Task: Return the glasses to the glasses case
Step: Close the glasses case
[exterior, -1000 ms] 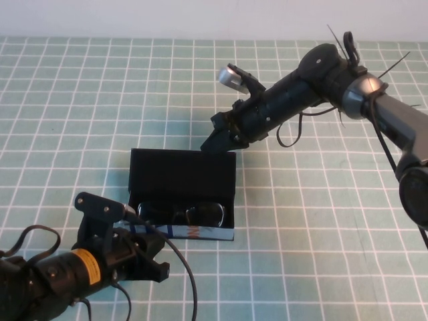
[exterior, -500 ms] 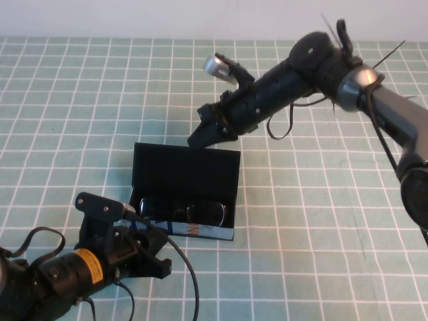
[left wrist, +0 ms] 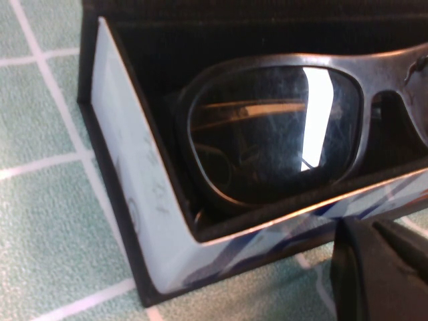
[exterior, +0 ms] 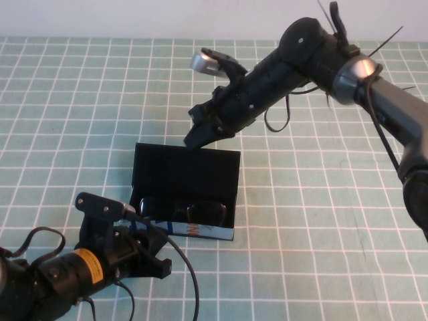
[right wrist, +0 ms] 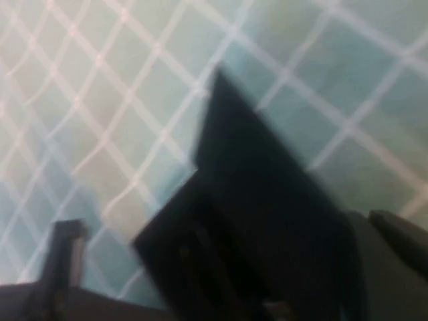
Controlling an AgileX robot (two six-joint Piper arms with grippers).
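Near the middle of the desk, a little toward its near edge, the glasses case stood with its hinged lid raised and leaning toward the far edge. The glasses already lay inside it, black frame and dark lens resting against the printed front wall, as the left wrist view showed plainly.

The right gripper hung just behind the top edge of the raised lid, on its far side, fingers clenched on nothing. Whether its tip touched the lid could not be told. The left gripper sat low at the near-left corner of the case, just beside the front wall; its fingers were clenched on nothing.

What seemed left of the task was closing the lid. The risks lay there. A push from the clenched right fingers placed too high or off to one side could have skidded over the lid edge instead of folding it forward. A push too hard could have slid the light case toward the near edge and into the left gripper. If the frame sat proud of the front wall, the lid could have come down on it and failed to shut.
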